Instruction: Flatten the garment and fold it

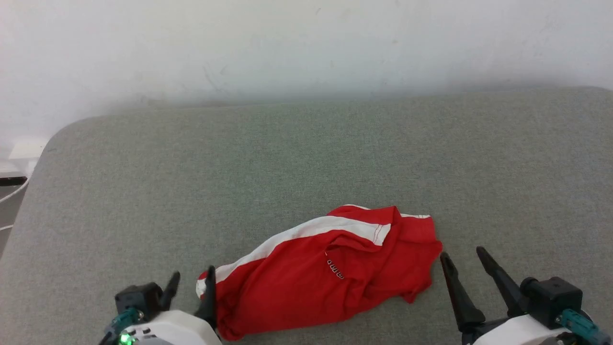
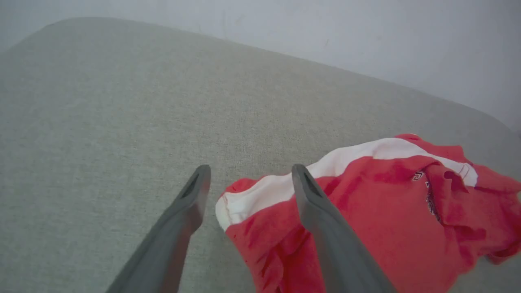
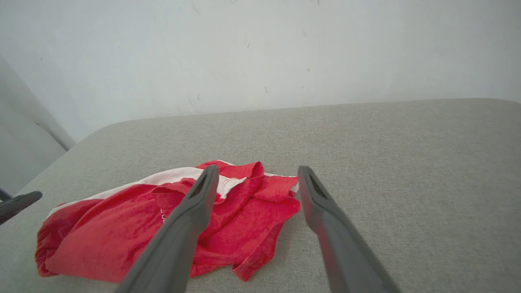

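Head view: two hands flank one garment (image 1: 316,278), red shorts with a white stripe (image 1: 306,230), lying crumpled on the grey tabletop (image 1: 287,158) before a white wall (image 1: 306,43). The left hand (image 1: 193,272) stands with its two dark fingers spread and grasps nothing. Its inner finger overlaps the garment's near-left end, though contact cannot be told. The right hand (image 1: 462,254) is also wide open and empty, just beside the garment's right edge and apart from it.

Left wrist view: the left hand (image 2: 251,169) is released. One finger sits above bare tabletop (image 2: 101,101), the other crosses in front of the garment (image 2: 366,211), whose white-hemmed end lies between the two fingers.

Right wrist view: the right hand (image 3: 258,169) is open and holds nothing. The garment (image 3: 101,236) spreads to the left of it on the tabletop (image 3: 407,162), its bunched right end lying between the fingers. One dark finger (image 3: 20,202) of the left hand shows at the garment's far end.
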`<state>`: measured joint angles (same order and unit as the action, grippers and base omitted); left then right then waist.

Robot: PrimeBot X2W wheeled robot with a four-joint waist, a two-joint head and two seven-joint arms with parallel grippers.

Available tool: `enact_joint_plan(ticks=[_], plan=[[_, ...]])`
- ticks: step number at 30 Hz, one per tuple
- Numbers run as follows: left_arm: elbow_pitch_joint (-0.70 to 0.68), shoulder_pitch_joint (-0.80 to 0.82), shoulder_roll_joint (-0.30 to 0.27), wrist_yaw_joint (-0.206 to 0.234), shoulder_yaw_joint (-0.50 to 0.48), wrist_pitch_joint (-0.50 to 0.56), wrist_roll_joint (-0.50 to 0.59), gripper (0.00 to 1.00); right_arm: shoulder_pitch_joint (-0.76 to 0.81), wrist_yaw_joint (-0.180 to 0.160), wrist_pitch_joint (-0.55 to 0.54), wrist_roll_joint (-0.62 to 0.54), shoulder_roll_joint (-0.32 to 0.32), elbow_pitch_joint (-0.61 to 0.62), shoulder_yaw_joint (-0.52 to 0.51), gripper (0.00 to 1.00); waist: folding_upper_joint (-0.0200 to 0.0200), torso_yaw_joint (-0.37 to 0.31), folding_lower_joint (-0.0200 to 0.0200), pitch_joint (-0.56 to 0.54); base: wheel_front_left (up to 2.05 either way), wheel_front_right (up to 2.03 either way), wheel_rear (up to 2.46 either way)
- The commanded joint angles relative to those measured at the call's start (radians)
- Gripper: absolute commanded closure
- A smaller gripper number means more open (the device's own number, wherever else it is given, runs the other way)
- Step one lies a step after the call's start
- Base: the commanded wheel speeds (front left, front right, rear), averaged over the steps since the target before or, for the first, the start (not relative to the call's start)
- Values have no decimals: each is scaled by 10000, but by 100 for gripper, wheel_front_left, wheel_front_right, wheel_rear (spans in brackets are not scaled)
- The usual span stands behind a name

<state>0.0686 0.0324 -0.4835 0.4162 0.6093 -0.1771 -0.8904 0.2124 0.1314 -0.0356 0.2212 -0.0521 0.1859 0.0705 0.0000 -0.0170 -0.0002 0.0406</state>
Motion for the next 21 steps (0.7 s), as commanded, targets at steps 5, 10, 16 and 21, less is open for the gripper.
enact_joint_plan(ticks=[5,10,16,21], plan=[[-343,299,178,109,-852,-824,1401,0,-400,-7,-578,-10,18,-696,299,0,0,66,2,92,0,0,0],[-1117,-71,1118,-296,-2316,-842,3365,0,-1608,-7,-1169,164,18,-2093,658,0,0,272,2,223,0,0,0],[-1191,-437,2254,-1303,-3348,-845,4625,0,-3376,-7,-1793,563,18,-4118,885,0,0,803,2,444,0,0,0],[-919,-428,2966,-2091,-3974,-845,5202,0,-4403,-7,-2281,806,18,-5609,1075,0,0,1175,2,602,0,0,0]])
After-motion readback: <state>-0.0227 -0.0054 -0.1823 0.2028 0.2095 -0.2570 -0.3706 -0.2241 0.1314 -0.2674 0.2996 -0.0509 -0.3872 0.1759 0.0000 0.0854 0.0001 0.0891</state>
